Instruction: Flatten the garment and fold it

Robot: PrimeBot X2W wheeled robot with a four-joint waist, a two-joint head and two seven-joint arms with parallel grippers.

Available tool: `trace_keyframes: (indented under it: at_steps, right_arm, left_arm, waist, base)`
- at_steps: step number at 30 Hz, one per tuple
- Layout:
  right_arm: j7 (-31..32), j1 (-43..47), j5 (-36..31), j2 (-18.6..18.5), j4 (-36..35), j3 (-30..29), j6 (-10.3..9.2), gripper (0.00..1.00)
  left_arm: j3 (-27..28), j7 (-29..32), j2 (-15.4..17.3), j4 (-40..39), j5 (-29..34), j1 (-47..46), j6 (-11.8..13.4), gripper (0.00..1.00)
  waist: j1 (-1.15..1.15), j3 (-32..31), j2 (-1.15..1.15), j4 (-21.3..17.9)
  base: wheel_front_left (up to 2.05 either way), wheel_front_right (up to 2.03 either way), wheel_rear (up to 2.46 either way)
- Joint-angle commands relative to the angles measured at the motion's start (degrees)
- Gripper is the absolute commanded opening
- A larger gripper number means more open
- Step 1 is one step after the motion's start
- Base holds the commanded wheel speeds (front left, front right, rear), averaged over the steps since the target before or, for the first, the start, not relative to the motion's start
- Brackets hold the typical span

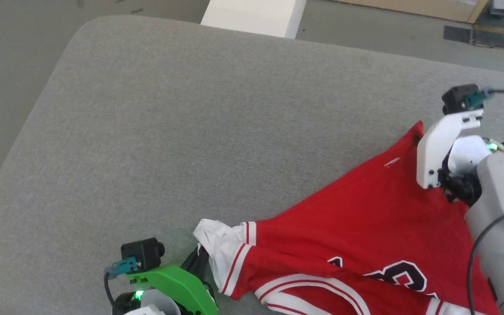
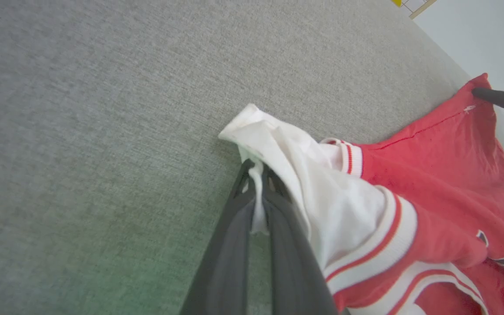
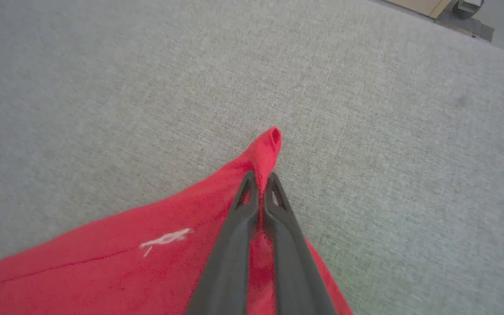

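On the grey surface (image 1: 147,131), your left gripper (image 2: 256,168) clamps the garment (image 1: 365,218) by its white edge, your right gripper (image 3: 260,179) by a red corner; draw apart evenly, low.

Bright, soft light, hardly any shadows. A green glow tints the tabletop (image 2: 116,262) in the left wrist view. Wrist views look fuzzy.

Left end effector (image 2: 256,169): two dark fingers (image 2: 288,245), green bracket (image 1: 177,284), black camera (image 1: 140,253), teal plug (image 1: 123,266). Right end effector (image 3: 260,178): white bracket (image 1: 435,148), grey forearm (image 1: 503,210), black cable (image 1: 475,249).
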Motion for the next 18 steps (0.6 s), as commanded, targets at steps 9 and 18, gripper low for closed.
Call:
trace_keyframes:
  at_steps: [9, 18]
  right_arm:
    - [-19.4, 15.8, -1.2, 6.0, -13.5, -6.0, -0.09, 0.00]
    - [-24.8, 31.7, -1.6, 9.9, -30.7, -10.4, -0.09, 0.00]
  left_arm:
    - [1.5, 0.1, 2.5, -1.8, -0.7, 2.2, 1.6, 0.00]
    - [4.3, -2.3, 4.2, -5.0, -0.2, 3.0, 3.3, 0.00]
  waist:
    - [0.00, -6.0, 0.00, -6.9]
    - [0.00, -9.1, 0.00, -11.9]
  base:
    - [0.00, 0.00, 0.00]
    - [0.00, 0.00, 0.00]
